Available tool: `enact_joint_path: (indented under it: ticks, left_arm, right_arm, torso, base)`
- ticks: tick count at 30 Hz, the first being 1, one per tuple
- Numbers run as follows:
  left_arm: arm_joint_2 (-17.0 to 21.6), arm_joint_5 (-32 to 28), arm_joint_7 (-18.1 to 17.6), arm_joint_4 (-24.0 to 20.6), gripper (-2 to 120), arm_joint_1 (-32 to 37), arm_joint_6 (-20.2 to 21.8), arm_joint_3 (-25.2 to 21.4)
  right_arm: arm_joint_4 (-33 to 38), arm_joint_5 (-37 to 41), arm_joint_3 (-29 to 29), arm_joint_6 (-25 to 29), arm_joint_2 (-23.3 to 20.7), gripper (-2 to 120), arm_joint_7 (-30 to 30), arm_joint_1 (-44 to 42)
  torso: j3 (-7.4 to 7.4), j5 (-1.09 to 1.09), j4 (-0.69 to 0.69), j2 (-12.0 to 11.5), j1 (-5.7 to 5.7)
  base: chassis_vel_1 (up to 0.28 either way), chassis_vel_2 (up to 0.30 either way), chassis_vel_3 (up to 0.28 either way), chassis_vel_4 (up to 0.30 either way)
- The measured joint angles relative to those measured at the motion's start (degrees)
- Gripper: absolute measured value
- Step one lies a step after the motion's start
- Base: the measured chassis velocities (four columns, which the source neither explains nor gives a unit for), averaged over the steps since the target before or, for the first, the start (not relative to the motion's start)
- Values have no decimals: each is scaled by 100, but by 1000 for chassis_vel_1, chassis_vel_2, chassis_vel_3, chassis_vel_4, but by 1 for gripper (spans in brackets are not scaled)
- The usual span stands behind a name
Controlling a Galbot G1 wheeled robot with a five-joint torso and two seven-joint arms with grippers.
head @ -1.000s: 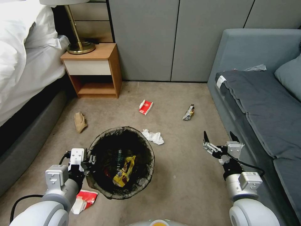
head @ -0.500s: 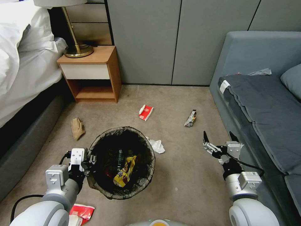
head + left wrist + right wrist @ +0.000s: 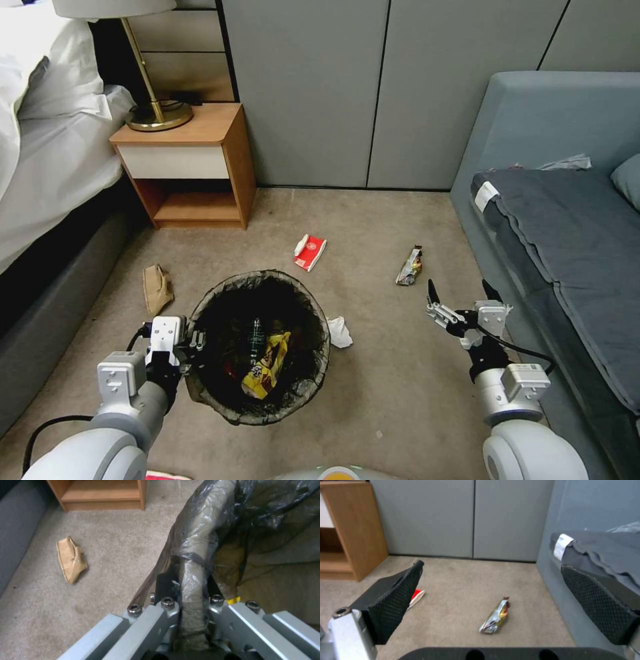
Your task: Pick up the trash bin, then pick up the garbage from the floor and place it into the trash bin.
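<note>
While the left gripper (image 3: 189, 343) pinches the bin's (image 3: 313, 373) bagged near-left rim, holding it above the carpet (image 3: 393, 393), the right gripper (image 3: 463, 293) hangs wide open and empty, near right. Five litter pieces lie on the floor: brown bag (image 3: 156, 288) left, red carton (image 3: 310, 251) beyond the bin, tissue (image 3: 340, 331) at its right edge, foil wrapper (image 3: 409, 266) farther right, red packet by the left arm. Inside sit a yellow wrapper (image 3: 265, 363) and, seemingly, one bottle (image 3: 254, 338).

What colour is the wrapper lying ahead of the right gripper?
Silver with red and yellow, clearest in the right wrist view: wrapper.
</note>
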Motion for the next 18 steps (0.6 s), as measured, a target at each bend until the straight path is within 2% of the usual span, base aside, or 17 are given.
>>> enact_joint_path:
  ticks: [8, 18]
  left_arm:
    - [-48, -14, -3, 0, 1, 70, -2, -93]
    - [-171, -37, -6, 0, 1, 136, -3, -348]
  right_arm:
    - [-349, 437, -387, -369, -488, 100, -23, 527]
    - [-1066, 824, -1339, -622, -1360, 100, -251, 1279]
  torso:
    - [0, 0, 4, 0, 0]
    - [0, 1, 3, 0, 1]
  base:
    - [0, 0, 0, 0]
    - [0, 0, 0, 0]
